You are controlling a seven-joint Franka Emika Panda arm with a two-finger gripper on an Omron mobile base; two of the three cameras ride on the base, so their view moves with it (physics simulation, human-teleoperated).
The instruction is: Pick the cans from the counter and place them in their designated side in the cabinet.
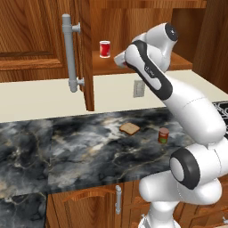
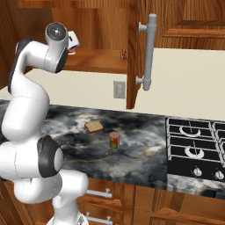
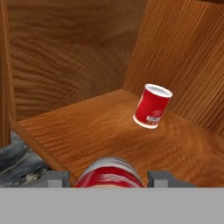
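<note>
Jaws around can (image 3: 109, 173), red can (image 3: 152, 106) ahead

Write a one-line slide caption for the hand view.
Gripper holding a red-topped can over the cabinet shelf, bright red can standing ahead.

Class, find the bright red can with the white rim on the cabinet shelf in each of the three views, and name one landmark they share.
Left base view: bright red can upper centre, on the shelf.
Right base view: at the upper left, mostly hidden behind the arm's wrist.
Hand view: right of centre, beyond the claw.
Shared landmark: the wooden shelf.
</note>
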